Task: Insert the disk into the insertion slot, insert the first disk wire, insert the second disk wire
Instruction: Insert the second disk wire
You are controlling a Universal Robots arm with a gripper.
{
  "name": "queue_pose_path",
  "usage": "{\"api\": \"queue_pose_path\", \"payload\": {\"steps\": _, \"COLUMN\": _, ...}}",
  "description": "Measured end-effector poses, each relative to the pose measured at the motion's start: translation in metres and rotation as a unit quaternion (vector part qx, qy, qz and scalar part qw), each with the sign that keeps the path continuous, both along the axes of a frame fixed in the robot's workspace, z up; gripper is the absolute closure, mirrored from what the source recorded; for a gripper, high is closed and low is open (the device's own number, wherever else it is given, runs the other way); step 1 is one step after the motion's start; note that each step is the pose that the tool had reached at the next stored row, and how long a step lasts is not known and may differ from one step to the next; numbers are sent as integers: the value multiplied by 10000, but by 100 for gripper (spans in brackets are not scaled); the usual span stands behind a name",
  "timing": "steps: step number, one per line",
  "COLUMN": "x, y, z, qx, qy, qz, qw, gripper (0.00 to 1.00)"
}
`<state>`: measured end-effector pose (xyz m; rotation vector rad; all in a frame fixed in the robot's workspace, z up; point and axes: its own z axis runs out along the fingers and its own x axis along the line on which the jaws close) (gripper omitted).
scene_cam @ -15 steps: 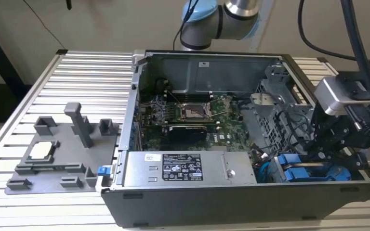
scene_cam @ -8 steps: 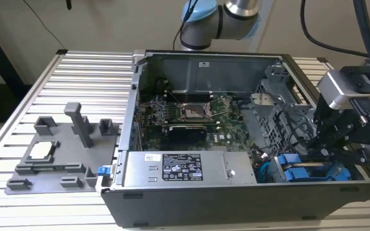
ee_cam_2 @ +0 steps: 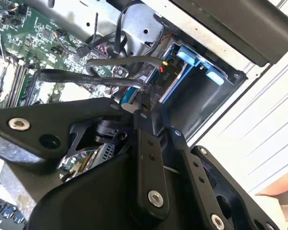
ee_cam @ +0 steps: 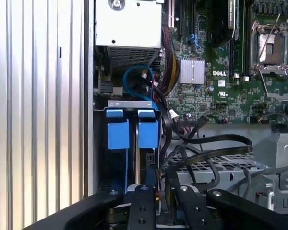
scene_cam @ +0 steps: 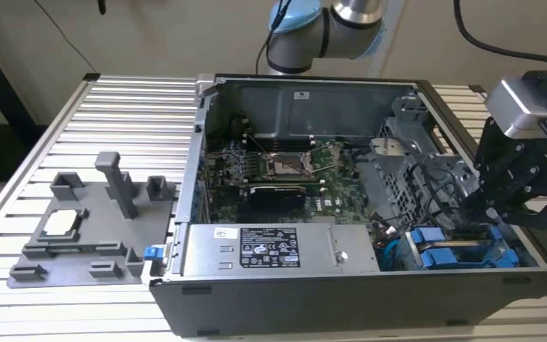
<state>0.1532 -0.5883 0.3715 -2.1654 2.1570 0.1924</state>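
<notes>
The disk sits in the insertion slot, a grey metal cage in the case corner on the exterior view's right; its blue carrier tabs show. My gripper reaches down into the case just beside the cage. Its black fingers stand close together around the end of a black disk wire right at the disk's connector edge. In the first wrist view the gripper is just below the blue tabs, with black disk wires looping beside it.
A silver labelled power-supply box lies along the case's front wall beside the cage. The green motherboard fills the case middle. A grey plastic fixture stands on the slatted table at the exterior view's left. A blue cable curls near the cage.
</notes>
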Motion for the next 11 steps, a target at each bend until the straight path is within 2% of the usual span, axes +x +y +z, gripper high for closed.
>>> {"api": "queue_pose_path", "payload": {"steps": 4, "x": 0, "y": 0, "z": 90, "qx": 0, "qy": 0, "qz": -2, "qw": 10000, "gripper": 76}}
{"api": "queue_pose_path", "payload": {"steps": 11, "x": 0, "y": 0, "z": 93, "qx": -7, "qy": 0, "qz": -2, "qw": 10000, "gripper": 76}}
